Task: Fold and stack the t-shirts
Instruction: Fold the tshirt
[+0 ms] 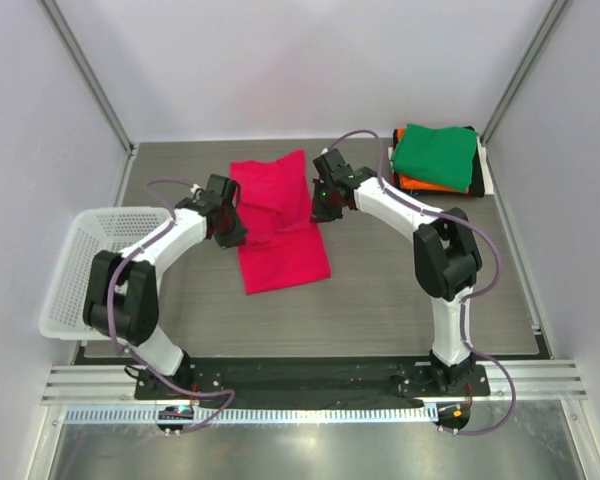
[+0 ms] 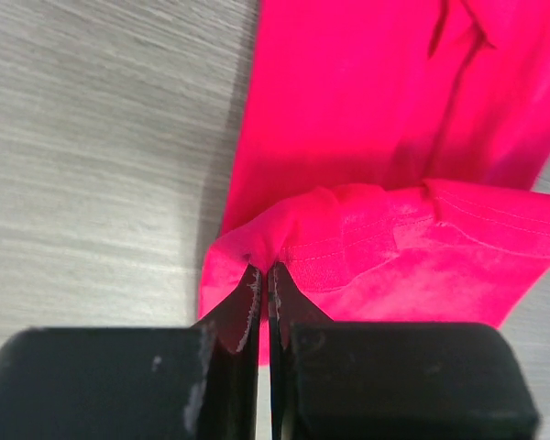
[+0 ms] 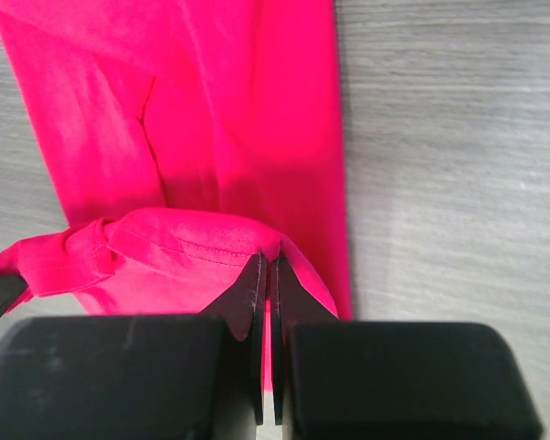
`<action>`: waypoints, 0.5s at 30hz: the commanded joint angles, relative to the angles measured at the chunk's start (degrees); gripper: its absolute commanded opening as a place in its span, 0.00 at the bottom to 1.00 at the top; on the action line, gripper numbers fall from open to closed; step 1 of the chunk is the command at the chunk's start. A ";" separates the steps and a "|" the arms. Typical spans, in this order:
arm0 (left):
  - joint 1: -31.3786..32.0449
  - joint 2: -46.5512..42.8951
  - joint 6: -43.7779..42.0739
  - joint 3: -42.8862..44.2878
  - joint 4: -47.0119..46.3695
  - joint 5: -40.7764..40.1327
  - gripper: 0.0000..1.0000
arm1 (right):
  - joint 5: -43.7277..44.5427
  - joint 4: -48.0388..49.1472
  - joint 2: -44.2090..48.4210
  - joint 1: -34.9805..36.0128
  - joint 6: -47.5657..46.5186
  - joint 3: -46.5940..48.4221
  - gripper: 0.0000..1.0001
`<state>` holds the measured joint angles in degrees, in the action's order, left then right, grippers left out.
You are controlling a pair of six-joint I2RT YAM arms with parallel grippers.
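The left gripper (image 2: 261, 273) and right gripper (image 3: 268, 264) pinch the pink-red t-shirt (image 1: 280, 250) by seemingly little cloth, so 1 corner slipping would skew the fold.

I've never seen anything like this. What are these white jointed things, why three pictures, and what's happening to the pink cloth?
They are two robot arms bolted at the near edge of a table. The wide picture comes from a fixed camera above and behind them; each close-up comes from a camera on one wrist. Each arm ends in a gripper, a two-finger pincer. The left gripper and the right gripper are both shut on a bunched edge of the pink-red t-shirt lying mid-table. Far right sits a stack of folded shirts, green on top. A white mesh basket stands at the left.
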<state>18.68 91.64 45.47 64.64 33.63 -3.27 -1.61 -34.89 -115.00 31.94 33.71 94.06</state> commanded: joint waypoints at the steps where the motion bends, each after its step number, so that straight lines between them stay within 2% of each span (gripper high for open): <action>1: -1.45 2.75 -2.23 2.94 -2.86 2.65 0.01 | -1.29 0.18 -1.89 -0.65 -0.93 3.67 0.01; 5: -2.68 9.24 -3.28 5.58 -3.30 4.48 0.06 | -1.29 -0.26 -6.36 -1.35 -0.23 6.39 0.02; 7: -3.91 11.45 -3.81 8.29 -3.22 6.16 0.09 | -1.38 -1.75 -8.13 -1.97 0.47 9.64 0.07; 8: -4.35 12.77 -4.07 9.44 -2.78 6.78 0.13 | -1.56 -2.02 -9.00 -2.15 0.56 10.78 0.30; 10: -6.10 16.46 -5.13 14.51 -1.03 8.79 0.36 | -1.73 -4.56 -12.34 -2.76 0.56 16.13 0.57; 12: -7.77 19.35 -6.01 18.31 2.75 10.21 0.50 | -1.12 -9.02 -14.89 -3.03 -0.05 22.44 0.72; 15: -9.18 19.46 -8.12 24.73 8.29 9.78 0.64 | -0.15 -11.07 -13.15 -2.68 -0.23 23.63 0.75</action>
<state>11.27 112.81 40.14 84.09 36.75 4.32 -2.57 -41.67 -131.07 29.15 33.98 113.80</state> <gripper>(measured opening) 0.604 0.743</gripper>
